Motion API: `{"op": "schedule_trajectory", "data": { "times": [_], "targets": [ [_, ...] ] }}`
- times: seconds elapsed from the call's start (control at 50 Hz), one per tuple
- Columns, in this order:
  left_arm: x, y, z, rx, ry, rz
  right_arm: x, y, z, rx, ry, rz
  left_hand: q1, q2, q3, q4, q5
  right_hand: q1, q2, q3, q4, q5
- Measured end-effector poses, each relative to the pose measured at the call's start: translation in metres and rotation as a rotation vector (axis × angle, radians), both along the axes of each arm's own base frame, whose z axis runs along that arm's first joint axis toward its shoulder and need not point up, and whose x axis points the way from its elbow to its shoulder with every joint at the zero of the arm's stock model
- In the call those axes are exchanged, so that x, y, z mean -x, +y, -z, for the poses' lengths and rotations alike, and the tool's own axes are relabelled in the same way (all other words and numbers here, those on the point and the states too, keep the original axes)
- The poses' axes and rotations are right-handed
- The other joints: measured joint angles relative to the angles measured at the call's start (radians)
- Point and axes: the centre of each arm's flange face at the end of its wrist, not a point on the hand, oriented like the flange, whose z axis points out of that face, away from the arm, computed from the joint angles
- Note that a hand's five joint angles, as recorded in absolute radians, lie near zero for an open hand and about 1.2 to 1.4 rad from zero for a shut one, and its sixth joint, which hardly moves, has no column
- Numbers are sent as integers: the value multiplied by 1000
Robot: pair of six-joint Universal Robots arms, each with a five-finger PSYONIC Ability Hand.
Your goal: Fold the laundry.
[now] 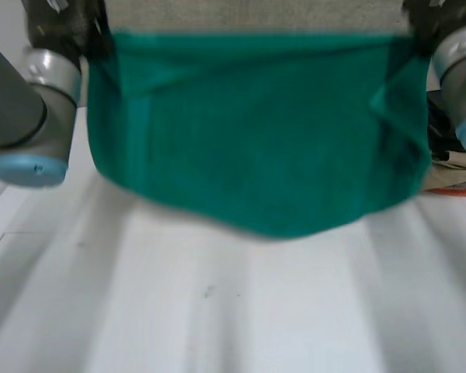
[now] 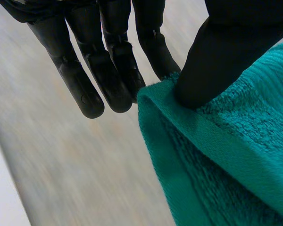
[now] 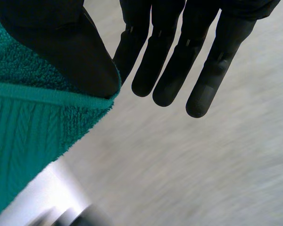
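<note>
Item: green towel [image 1: 256, 132], hanging spread across the upper frame, over the white surface [image 1: 217, 311].
My left hand [image 2: 217, 56]: thumb and finger clamped on its upper-left corner.
My right hand [image 3: 70, 47]: pinching its upper-right corner.

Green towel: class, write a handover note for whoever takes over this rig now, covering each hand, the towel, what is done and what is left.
Left hand: thumb and fingers pinch one top corner of the green towel.
Right hand: pinches the other top corner.
Towel: hangs spread between both hands over the white table.
Done: towel lifted and spread.
Left: lay it down and fold it.
</note>
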Motion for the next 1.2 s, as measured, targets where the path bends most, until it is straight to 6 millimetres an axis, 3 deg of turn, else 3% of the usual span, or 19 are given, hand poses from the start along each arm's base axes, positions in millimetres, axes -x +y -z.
{"op": "schedule_trajectory", "data": {
  "times": [0.14,0.24,0.3,0.46,0.48,0.56,0.58,0.62,0.64,0.7,0.72,0.76,0.8,0.82,0.84,0.92,1.02,1.14,1.2],
  "targets": [
    [-12,2,-48,207,164,-59,1,14,-58,255,-180,-70,0,0,0,0,0,0,0,0,0,0],
    [-17,7,-41,171,160,-73,2,33,-56,228,-173,-114,0,0,0,0,0,0,0,0,0,0],
    [-20,11,-23,93,124,-77,1,41,-37,142,-141,-137,0,0,0,0,0,0,0,0,0,0],
    [-30,30,64,-260,-29,-79,1,59,46,-203,-31,-186,0,0,0,0,0,0,0,0,0,0],
    [-33,36,83,-338,-60,-83,1,64,68,-286,-2,-198,0,0,0,0,0,0,0,0,0,0],
    [-39,47,113,-456,-115,-92,1,75,112,-437,62,-217,0,0,0,0,0,0,0,0,0,0],
    [-41,51,130,-511,-152,-98,1,79,133,-496,95,-221,0,0,0,0,0,0,0,0,0,1],
    [-41,52,134,-523,-162,-99,1,79,138,-510,104,-222,0,0,0,0,0,0,0,0,0,1],
    [-44,58,159,-599,-234,-109,1,86,171,-594,160,-228,0,1,0,0,0,0,0,0,0,1],
    [-46,62,181,-655,-316,-118,0,93,198,-660,210,-236,-2,-5,-6,-4,0,0,0,0,0,1],
    [-47,63,185,-664,-335,-120,0,95,203,-673,220,-238,-2,-5,-6,-4,0,0,0,0,0,1],
    [-47,64,192,-675,-378,-121,-1,98,213,-694,236,-244,-419,-399,-391,-401,-348,0,0,0,0,1],
    [-47,65,194,-677,-395,-120,-2,101,216,-703,241,-246,-419,-399,-391,-401,-348,0,0,0,0,1],
    [-47,66,195,-673,-414,-118,-2,103,219,-708,245,-250,-696,-681,-672,-679,-621,0,0,0,0,1],
    [-46,67,193,-668,-423,-116,-3,104,220,-710,245,-251,-730,-744,-735,-753,-695,0,0,0,0,1],
    [-45,76,181,-635,-432,-107,-3,107,222,-711,242,-252,-730,-754,-745,-767,-710,0,0,0,0,2],
    [-47,103,165,-600,-457,-67,-1,112,223,-713,239,-252,-638,-685,-679,-686,-624,0,0,0,0,1],
    [-52,139,170,-619,-539,-13,-1,116,224,-719,240,-254,-392,-456,-453,-457,-400,0,0,0,0,1],
    [-55,153,178,-642,-583,5,-1,117,224,-721,240,-255,-380,-432,-429,-435,-379,0,0,0,0,2]
  ]
}}
